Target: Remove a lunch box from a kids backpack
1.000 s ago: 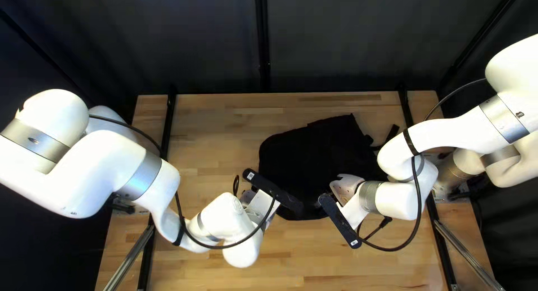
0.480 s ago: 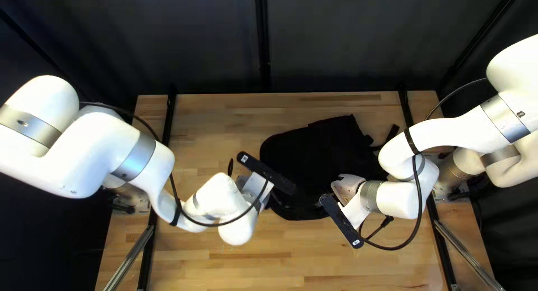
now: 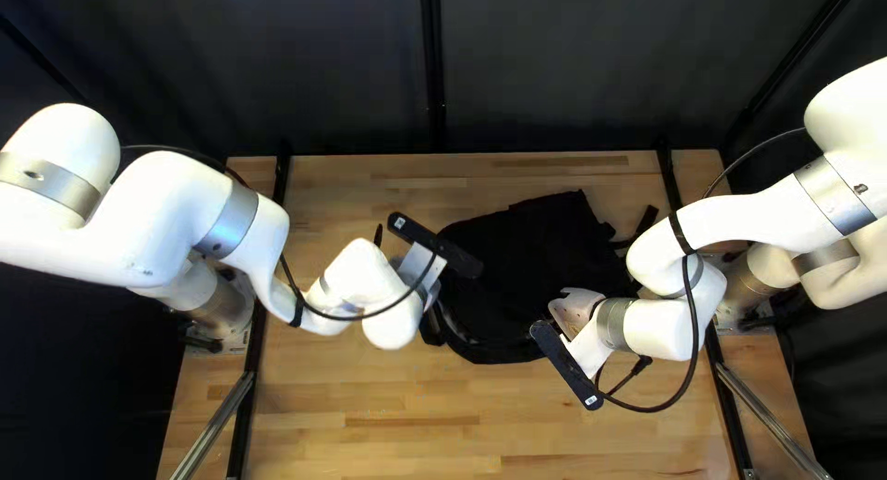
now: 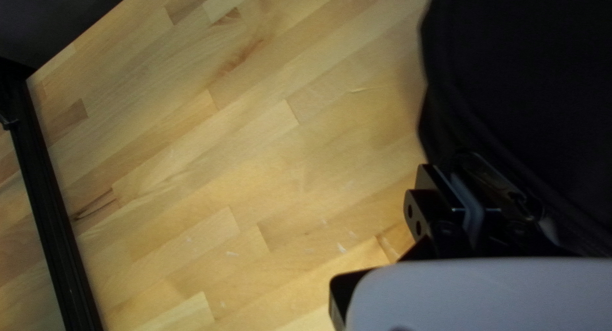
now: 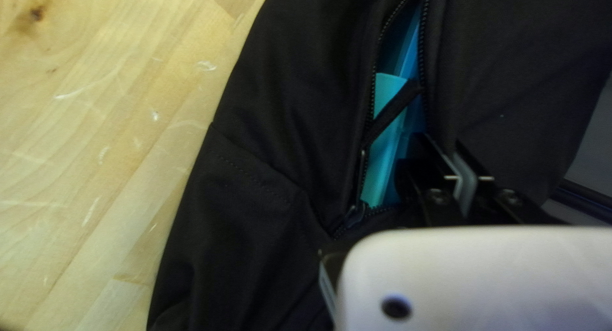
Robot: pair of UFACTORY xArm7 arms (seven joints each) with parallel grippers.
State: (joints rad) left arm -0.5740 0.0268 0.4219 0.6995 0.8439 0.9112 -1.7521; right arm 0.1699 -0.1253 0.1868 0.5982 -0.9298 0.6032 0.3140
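Right wrist view has the right gripper (image 5: pixel 446 143) nearest, its jaws closed on the cloth at one side of the opening in the backpack (image 5: pixel 268 114). Just beside it the zip (image 5: pixel 373 89) stands parted, and in the gap lies what I take to be the lunch box (image 5: pixel 384 152), teal and blue, with a black tab (image 5: pixel 394 108) across it. So the first part of the job, getting the backpack open, is at least partly done: the lunch box can be seen but is inside, only a narrow strip of it uncovered, and neither gripper has hold of it. In the left wrist view the left gripper (image 4: pixel 454 165) is at the rim of the backpack, its jaws drawn together, I judge, on a bit of the edge or the zip's pull; it is too dark to tell which. That looks like the opening step in hand, with the right gripper steadying the cloth. Left to do, as I see it, are widening the gap if it is too tight, reaching in, gripping the lunch box, drawing it out and setting it on the table (image 3: pixel 370 425). Farther off, in the top left view, the main body of the backpack lies flat between the two arms, a loose strap (image 3: pixel 647 221) beyond it, and behind everything hangs the dark curtain (image 3: pixel 554 64)
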